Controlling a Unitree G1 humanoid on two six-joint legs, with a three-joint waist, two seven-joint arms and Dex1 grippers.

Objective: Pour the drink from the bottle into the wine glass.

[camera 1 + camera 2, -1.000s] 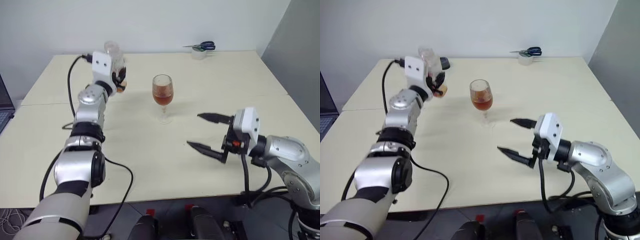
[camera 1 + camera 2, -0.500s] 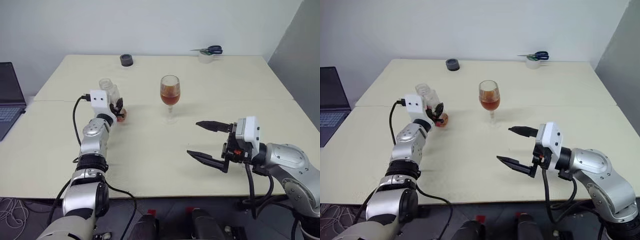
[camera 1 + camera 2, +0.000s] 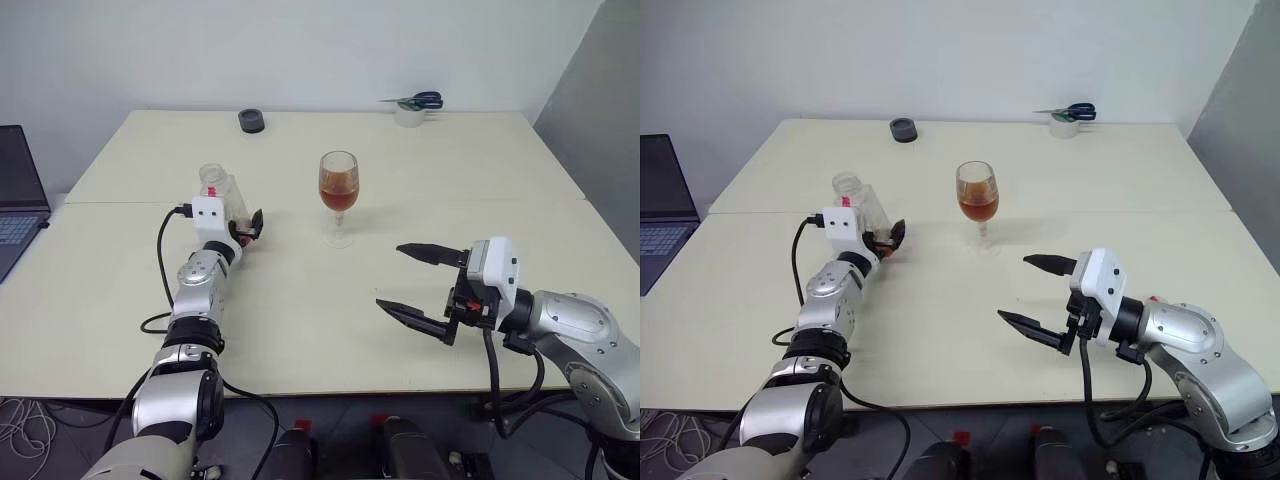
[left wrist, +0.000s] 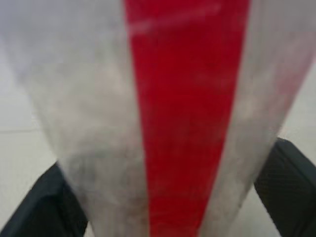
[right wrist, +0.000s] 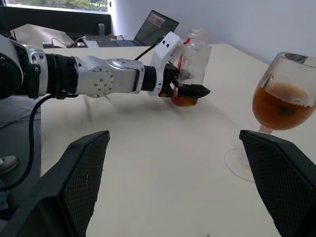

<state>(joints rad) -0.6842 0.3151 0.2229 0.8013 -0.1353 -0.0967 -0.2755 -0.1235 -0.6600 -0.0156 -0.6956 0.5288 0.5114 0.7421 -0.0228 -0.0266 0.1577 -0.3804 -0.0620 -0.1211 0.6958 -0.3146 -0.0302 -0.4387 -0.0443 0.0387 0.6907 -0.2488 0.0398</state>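
The wine glass (image 3: 338, 196) stands upright near the middle of the table (image 3: 430, 170), its bowl holding the amber drink (image 3: 338, 190) to about half its height. Left of the wine glass, well apart from it, the bottle (image 3: 221, 197) stands on the table between the black fingers of the left gripper (image 3: 246, 228); a little drink remains at its base, and its mouth is uncapped. In the left wrist view the fingers flank the bottle's lower body, but whether they press it or stand just clear cannot be told. Nearer the robot and right of the wine glass, the right gripper (image 3: 413, 283) hovers with jaws wide apart, holding nothing.
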